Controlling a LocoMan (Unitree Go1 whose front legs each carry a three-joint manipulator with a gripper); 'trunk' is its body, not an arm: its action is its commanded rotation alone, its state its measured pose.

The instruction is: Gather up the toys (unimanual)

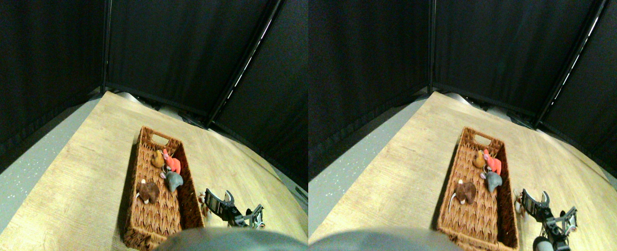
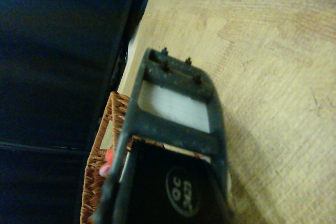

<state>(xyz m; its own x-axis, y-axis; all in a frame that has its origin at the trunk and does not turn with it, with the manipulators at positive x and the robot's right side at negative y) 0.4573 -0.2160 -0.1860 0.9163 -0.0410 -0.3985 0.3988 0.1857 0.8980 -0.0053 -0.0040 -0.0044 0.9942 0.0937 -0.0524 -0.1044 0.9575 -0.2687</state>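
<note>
Long brown woven basket [image 1: 154, 209] sits lengthwise on the wooden worktop [image 1: 78, 183], cut-out handle at its far end. Four toys inside:
- orange-brown toy [image 1: 157, 158] at the far end, just left of the red one
- red toy [image 1: 172, 163] against the right wall, touching or nearly touching the orange-brown one
- grey toy [image 1: 174, 181] just nearer than the red, also along the right wall
- dark brown toy [image 1: 148, 192] mid-basket, toward the left side, white string loop next to it

One more small toy [image 1: 202, 198], brownish with white, lies on the worktop outside the basket, just beside the right wall. Too small to identify further.

Right hand [image 1: 215, 200] is low over the worktop right of the basket, near end, with its tip at or close to that outside toy; contact can't be confirmed. Stereo shows one dark open-frame jaw and a curved prong beside it, but whether the hand is spread or pressed together: cannot tell. Wrist view shows only the jaw frame [image 2: 176, 106] over bare wood, with the basket corner and a bit of red beside it; no jaw gap visible.

Black curtains [image 1: 182, 52] enclose the far side; grey floor [image 1: 15, 178] to the left.
</note>
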